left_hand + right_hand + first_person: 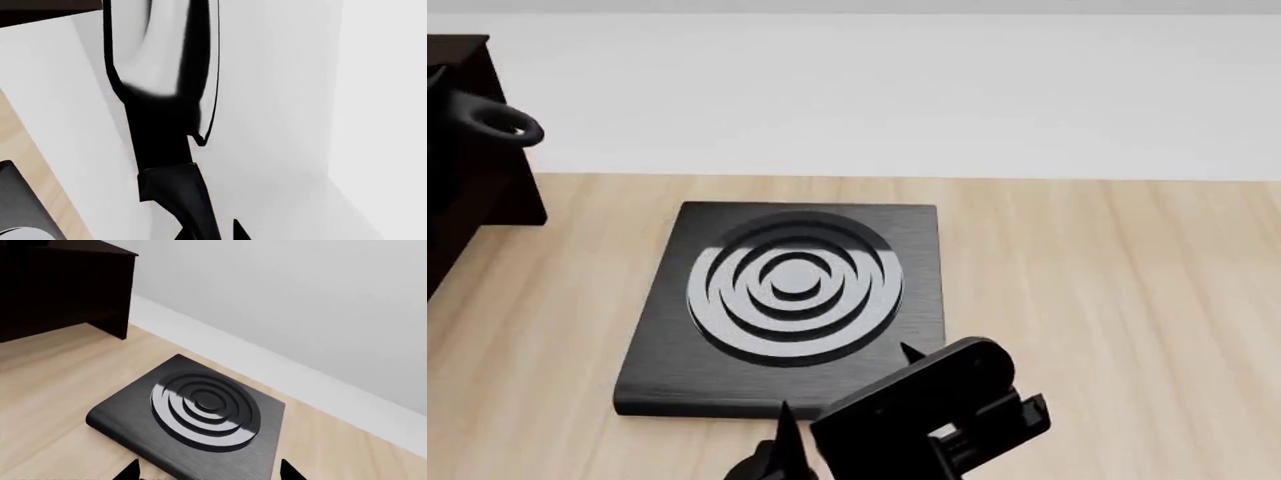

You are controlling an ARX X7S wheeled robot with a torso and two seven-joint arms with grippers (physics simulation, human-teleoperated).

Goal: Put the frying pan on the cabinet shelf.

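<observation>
Pale wood-grain tabletop (1121, 300) ran back to a plain white wall. On it lay a square burner plate (787, 300), brushed black, with raised glossy grey concentric rings. At the table's left edge stood the cabinet (467, 190), very dark brown wood, flat-topped with straight panels; the cabinet shelf itself could not be made out. The frying pan (167, 60) was seen close in the left wrist view: black rim, glossy light-grey inside, long black handle, held by the left gripper (210, 227), its fingers pinched on that handle. In the head view only the handle's loop (501, 122) projected beside the cabinet. The right gripper (210, 471) hovered at the plate's near edge, fingertips spread apart, holding nothing.
</observation>
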